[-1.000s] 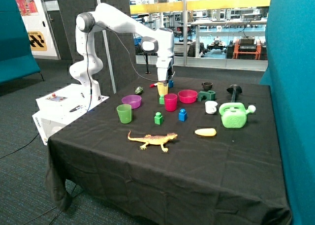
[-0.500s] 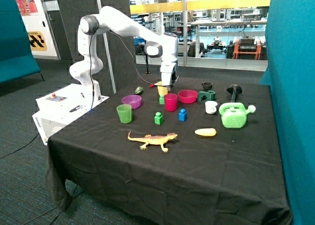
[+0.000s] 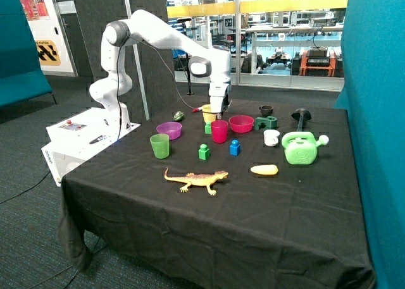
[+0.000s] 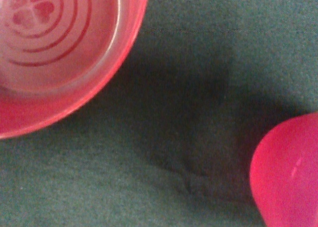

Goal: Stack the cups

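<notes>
Arm has lowered just behind the pink cup [image 3: 219, 131] — gripper [image 3: 213, 114] is empty, hovering above the table. Green cup [image 3: 159, 146] untouched — nothing stacked yet.

— From my desk, where does the outside camera stand?

— Off the near corner of the black-clothed table [image 3: 266, 219], well back and above tabletop height, facing the white jointed robot arm [image 3: 166, 41] and the glass wall behind. I get the whole table.

— And the wrist one?

— It looks straight down, very close to the cloth. It catches only part of the shallow pink plastic bowl [image 4: 59, 63] and the magenta-pink translucent tumbler [image 4: 290, 172].

— What do they share?

— That bowl [image 3: 241, 122], that tumbler [image 3: 219, 131], and the cloth between them.
</notes>
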Motion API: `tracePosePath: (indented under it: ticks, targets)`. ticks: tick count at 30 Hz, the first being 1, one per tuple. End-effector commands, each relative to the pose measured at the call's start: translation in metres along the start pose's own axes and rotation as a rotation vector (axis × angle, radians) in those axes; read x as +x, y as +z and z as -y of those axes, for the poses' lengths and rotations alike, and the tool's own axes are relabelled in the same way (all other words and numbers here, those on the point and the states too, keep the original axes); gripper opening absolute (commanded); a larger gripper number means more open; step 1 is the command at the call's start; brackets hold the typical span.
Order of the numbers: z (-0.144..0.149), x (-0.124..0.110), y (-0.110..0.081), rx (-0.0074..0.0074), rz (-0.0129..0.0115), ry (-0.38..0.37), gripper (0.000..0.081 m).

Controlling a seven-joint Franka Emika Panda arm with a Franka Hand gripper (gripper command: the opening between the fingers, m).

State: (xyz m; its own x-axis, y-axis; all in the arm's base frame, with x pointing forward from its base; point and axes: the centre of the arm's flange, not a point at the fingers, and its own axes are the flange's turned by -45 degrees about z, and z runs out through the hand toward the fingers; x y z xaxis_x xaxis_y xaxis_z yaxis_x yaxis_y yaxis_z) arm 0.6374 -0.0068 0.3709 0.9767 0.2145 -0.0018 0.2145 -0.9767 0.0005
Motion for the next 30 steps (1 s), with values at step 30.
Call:
tracePosePath:
  ticks: [30]
  targets:
    - [-0.001,-0.001,0.030,0.0005,-0.0018,-0.030,0.0277]
